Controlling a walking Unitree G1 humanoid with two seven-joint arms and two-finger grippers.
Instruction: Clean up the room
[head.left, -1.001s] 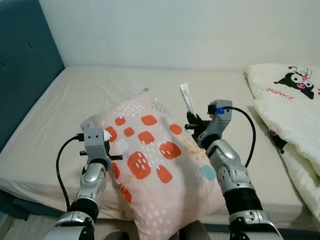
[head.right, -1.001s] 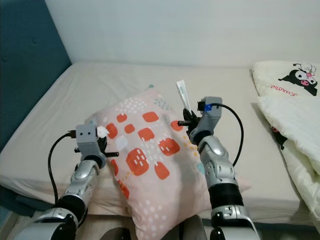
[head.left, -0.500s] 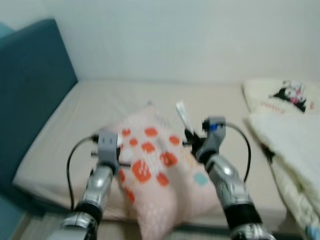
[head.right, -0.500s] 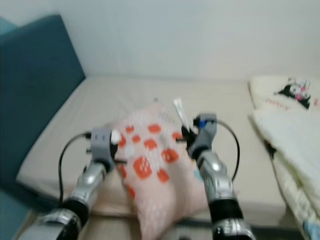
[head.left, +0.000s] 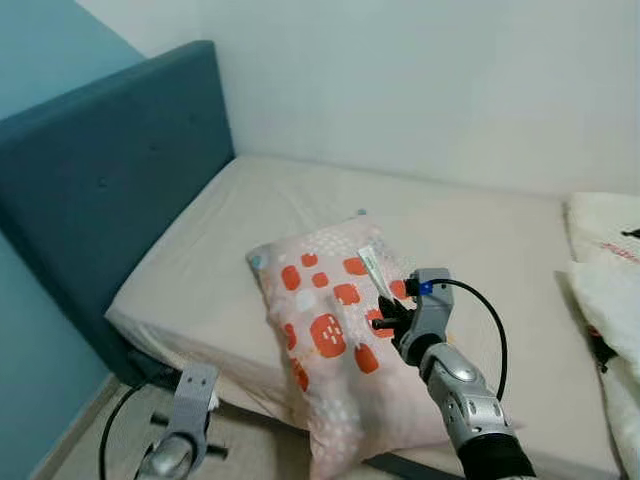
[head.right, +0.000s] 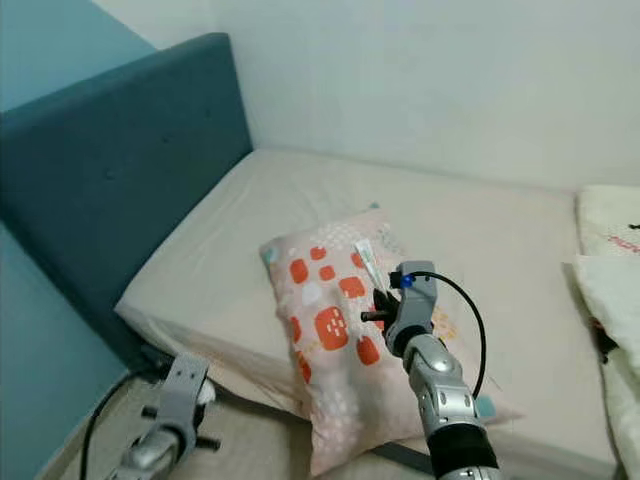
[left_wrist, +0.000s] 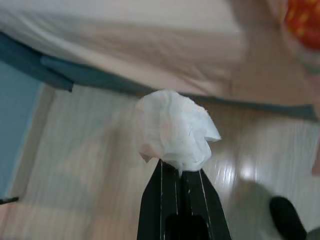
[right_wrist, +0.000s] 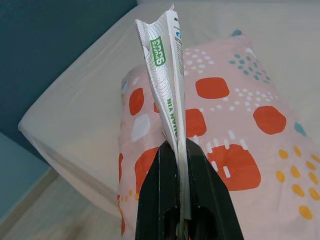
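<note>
My right gripper (head.left: 383, 303) is shut on a folded white wrapper (right_wrist: 166, 75) with green print, held upright over the pink pillow (head.left: 340, 340) with orange patches. The wrapper (head.left: 372, 272) sticks up above the fingers. The pillow lies on the beige bed (head.left: 250, 250) and hangs over its front edge. My left gripper (left_wrist: 179, 172) is low beside the bed, over the wooden floor, and is shut on a crumpled white tissue (left_wrist: 174, 129). The left arm (head.left: 185, 420) shows at the bottom left.
A teal headboard (head.left: 100, 190) stands at the bed's left end against a teal wall. A white blanket (head.left: 615, 280) with a cartoon print lies at the right. A pale wall runs behind the bed. Light wooden floor (left_wrist: 75, 165) lies below the bed frame.
The camera has swung left and pulled back, bringing the headboard into view. My left arm has dropped from the pillow to beside the bed. The right gripper still holds the wrapper.
</note>
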